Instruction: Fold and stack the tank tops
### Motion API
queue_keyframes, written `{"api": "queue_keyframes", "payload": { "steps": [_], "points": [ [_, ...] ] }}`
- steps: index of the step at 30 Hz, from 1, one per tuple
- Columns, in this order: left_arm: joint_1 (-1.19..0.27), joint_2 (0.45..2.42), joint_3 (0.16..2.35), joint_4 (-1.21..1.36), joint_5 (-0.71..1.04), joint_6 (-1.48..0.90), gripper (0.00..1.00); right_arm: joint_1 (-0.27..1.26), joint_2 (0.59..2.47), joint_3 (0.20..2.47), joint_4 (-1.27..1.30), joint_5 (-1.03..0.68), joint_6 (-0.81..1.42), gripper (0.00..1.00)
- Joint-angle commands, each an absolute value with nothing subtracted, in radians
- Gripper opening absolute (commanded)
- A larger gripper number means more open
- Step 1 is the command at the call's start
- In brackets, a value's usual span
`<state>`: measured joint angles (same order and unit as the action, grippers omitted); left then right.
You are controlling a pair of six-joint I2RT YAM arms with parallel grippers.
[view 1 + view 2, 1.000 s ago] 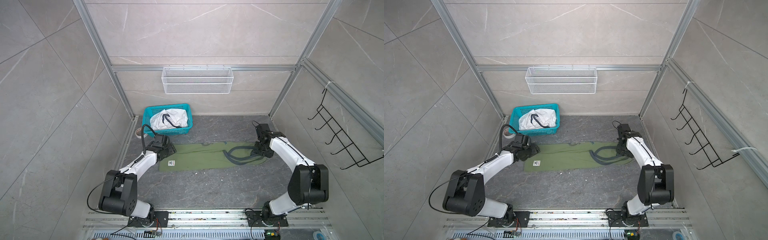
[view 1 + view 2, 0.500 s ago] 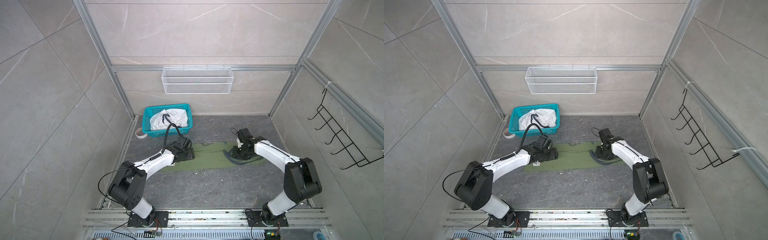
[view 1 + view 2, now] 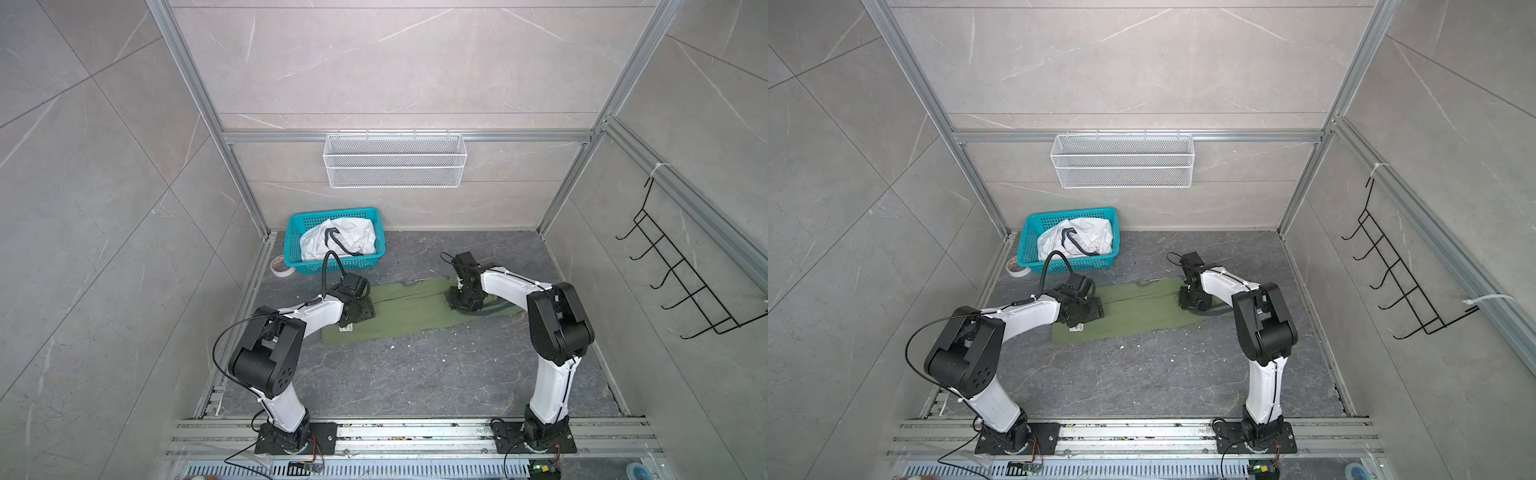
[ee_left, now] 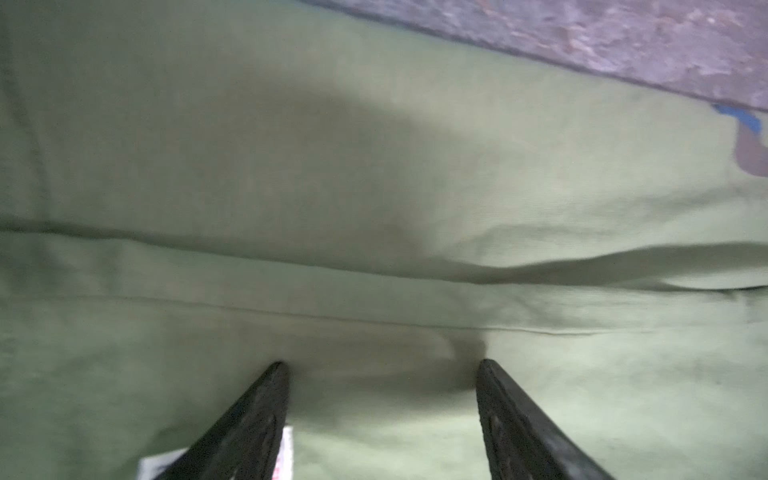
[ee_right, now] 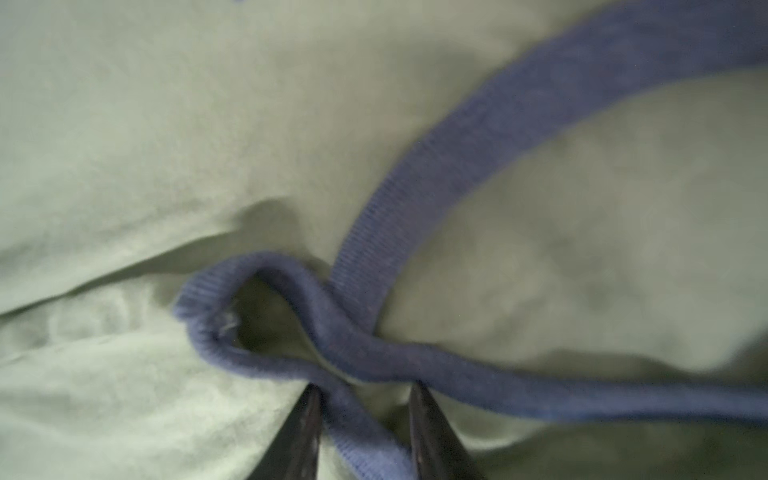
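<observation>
olive tank top (image 3: 407, 311) flat on bench (image 3: 415, 374) centre.
left tool (image 4: 381, 363) apart (tips on cloth); right tool (image 5: 365, 387) clamped on its strap trim (image 5: 498, 137).

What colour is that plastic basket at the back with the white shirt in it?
Turquoise blue. The basket shows best in a top view.

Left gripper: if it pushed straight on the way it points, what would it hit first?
Most likely the olive green tank top: the left gripper points its open jaws at that cloth, nothing between, though depth is blurry.
</observation>
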<state>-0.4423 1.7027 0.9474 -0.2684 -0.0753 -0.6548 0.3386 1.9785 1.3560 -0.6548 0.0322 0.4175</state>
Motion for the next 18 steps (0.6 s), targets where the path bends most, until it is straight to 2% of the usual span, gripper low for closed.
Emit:
{"api": "queue_keyframes", "payload": {
  "steps": [1,5,13,17,18],
  "points": [
    [-0.43,1.701,0.925,-0.258,-0.093,-0.649,0.74,0.328,2.037,1.396,-0.725,0.202,0.401,0.49],
    [-0.431,1.688,0.915,-0.277,-0.081,-0.643,0.74,0.297,2.017,1.38,-0.728,0.212,0.392,0.58],
    [-0.472,1.563,0.865,-0.338,-0.054,-0.655,0.75,0.244,1.867,1.367,-0.747,0.225,0.341,0.67],
    [-0.474,1.445,0.898,-0.418,-0.064,-0.633,0.76,0.25,1.743,1.326,-0.734,0.152,0.332,0.73],
    [-0.474,1.429,0.911,-0.436,-0.067,-0.625,0.76,0.255,1.71,1.306,-0.726,0.133,0.338,0.77]
  ]
}}
